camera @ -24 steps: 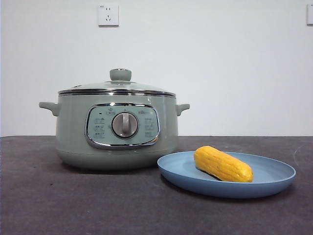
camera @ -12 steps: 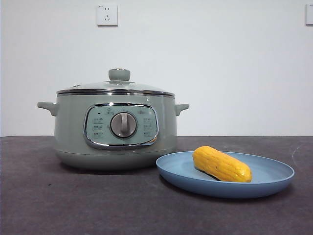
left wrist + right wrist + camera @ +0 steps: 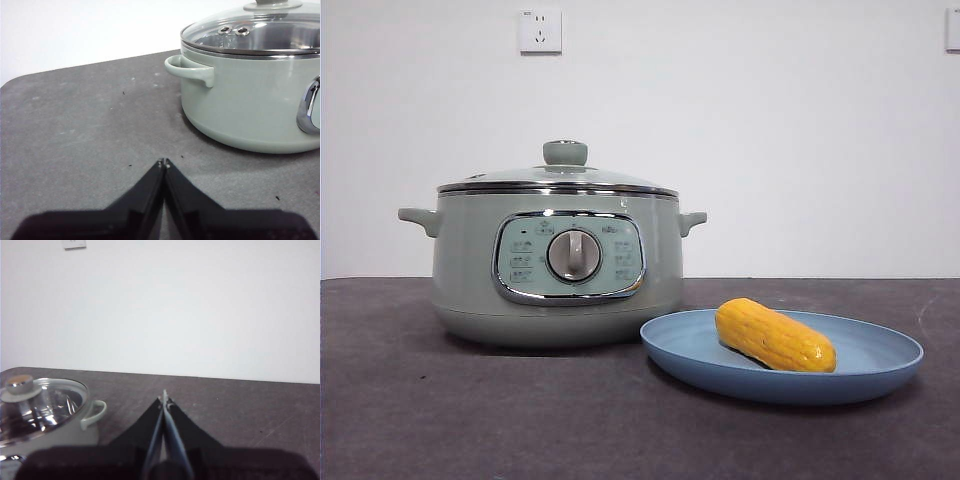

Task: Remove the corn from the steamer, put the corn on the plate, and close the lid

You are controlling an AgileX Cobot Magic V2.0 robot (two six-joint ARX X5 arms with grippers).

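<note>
White wall socket (image 3: 541, 31), dark grey table (image 3: 470, 420)

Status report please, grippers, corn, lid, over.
Left gripper shut, empty, beside steamer. Right gripper shut, empty. Corn on plate, lid closed. Nothing in the way.

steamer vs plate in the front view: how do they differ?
The steamer is tall and deep, pale sage green; the plate is low and shallow, light blue. The steamer is closed, its glass lid seated on the rim; the plate is open and carries the corn. The steamer has side handles and a dial; the plate is plain. Both are round, of similar width, and sit on the dark table.
</note>
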